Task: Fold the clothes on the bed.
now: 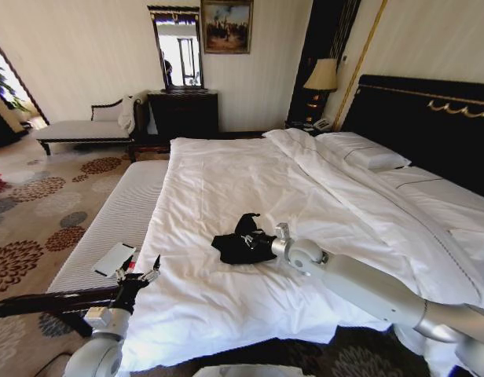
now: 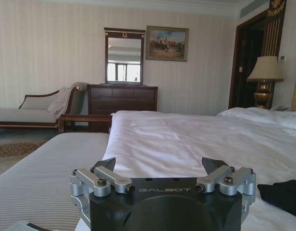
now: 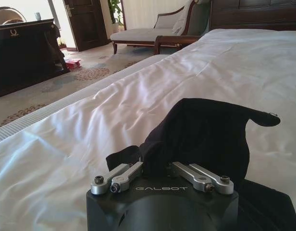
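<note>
The clothes are one black T-shirt, crumpled in a heap on the white duvet of the bed, near its foot. My right gripper reaches into the heap from the right. In the right wrist view this gripper is shut on the T-shirt, whose fabric rises in a peak over the hidden fingertips. My left gripper hovers open at the bed's left edge, well apart from the T-shirt. From the left wrist the gripper holds nothing, and the T-shirt lies off to one side.
A grey striped bench runs along the bed's left side with a flat white object on it. Pillows and the dark headboard are at the right. A chaise and a dresser stand by the far wall.
</note>
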You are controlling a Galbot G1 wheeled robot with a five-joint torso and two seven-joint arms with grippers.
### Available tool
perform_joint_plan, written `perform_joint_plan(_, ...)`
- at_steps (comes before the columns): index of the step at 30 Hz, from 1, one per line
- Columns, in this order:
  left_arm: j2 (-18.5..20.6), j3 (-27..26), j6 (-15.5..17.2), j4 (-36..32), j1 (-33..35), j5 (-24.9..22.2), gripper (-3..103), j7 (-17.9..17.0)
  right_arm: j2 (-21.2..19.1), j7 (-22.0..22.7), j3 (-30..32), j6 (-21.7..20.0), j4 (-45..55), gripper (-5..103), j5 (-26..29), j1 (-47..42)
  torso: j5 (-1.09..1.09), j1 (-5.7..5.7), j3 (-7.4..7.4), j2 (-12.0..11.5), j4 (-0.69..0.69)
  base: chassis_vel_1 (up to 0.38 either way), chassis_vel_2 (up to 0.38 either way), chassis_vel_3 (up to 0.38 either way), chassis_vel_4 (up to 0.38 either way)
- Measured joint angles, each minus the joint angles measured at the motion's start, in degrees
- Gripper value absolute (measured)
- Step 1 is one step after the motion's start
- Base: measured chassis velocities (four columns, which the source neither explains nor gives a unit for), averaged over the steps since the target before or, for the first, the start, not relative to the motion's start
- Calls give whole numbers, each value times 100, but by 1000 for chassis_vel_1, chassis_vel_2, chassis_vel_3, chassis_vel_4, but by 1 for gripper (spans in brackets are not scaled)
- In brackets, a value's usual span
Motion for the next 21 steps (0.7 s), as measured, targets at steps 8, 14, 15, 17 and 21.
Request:
perform_joint_plan(8, 0, 0, 0, 0, 0, 0, 100, 0, 66, -91, 39, 168, -15, 28, -286, -144, 0, -1, 0, 0, 0, 0, 0, 0, 0)
perform_joint_plan(14, 0, 0, 0, -1, 0, 0, 100, 0, 67, -158, -55, 246, 170, 56, -281, 33, 0, -1, 0, 0, 0, 0, 0, 0, 0)
perform_joint_plan(15, 0, 0, 0, -1, 0, 0, 100, 0, 67, -158, -55, 246, 170, 56, -281, 33, 0, -1, 0, 0, 0, 0, 0, 0, 0)
perform_joint_plan(17, 0, 0, 0, -1, 0, 0, 100, 0, 38, -157, -51, 246, 282, 61, -235, 43, 0, -1, 0, 0, 0, 0, 0, 0, 0)
perform_joint_plan(21, 0, 0, 0, 0, 0, 0, 100, 0, -48, -143, 64, 240, 484, 77, -182, -11, 0, -1, 0, 0, 0, 0, 0, 0, 0)
